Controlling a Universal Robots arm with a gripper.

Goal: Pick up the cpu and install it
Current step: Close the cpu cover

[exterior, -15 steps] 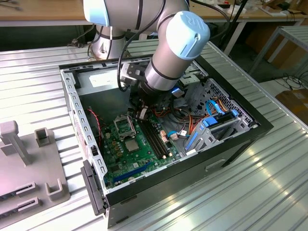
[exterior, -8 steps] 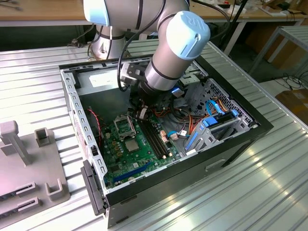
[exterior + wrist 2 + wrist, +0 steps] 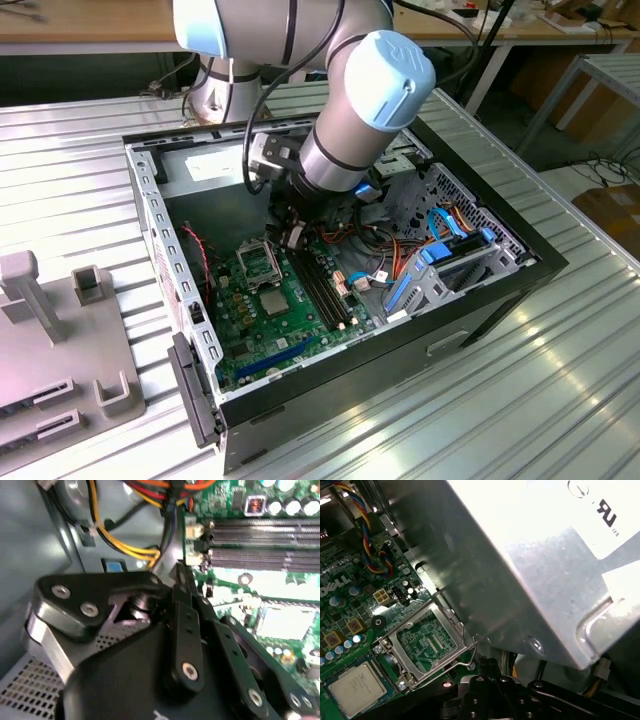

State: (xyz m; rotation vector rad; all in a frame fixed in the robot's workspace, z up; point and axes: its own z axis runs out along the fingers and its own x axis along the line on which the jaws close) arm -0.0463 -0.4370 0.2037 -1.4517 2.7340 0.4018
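Pincer (image 3: pixel 293 238) of mine hangs low inside the open computer case (image 3: pixel 480 300), just above the green motherboard (image 3: pixel 262 330), close to the far wall of the case and beside the power supply box (image 3: pixel 530 560), whose bright sheet-metal side rises right next to me in the first wrist view. In the second wrist view my black linkage and fingers (image 3: pixel 187 630) draw together toward a narrow tip; my jaws stand shut and nothing sits between them.

The cpu (image 3: pixel 356 689) lies flat on the board a little way off from me, its dull silver top facing up; in the exterior view it shows as a pale square (image 3: pixel 273 302) nearer the front of the case than I am. Between it and me sits the socket's open cover, a square metal frame whose centre shows green board with small parts, and the frame's wire lever reaches nearly to my fingers. I touch neither the cpu nor the frame as far as I can see.

Long black memory slots (image 3: pixel 265 545) run on my other side, and yellow, red and orange cables (image 3: pixel 125 540) trail behind me.
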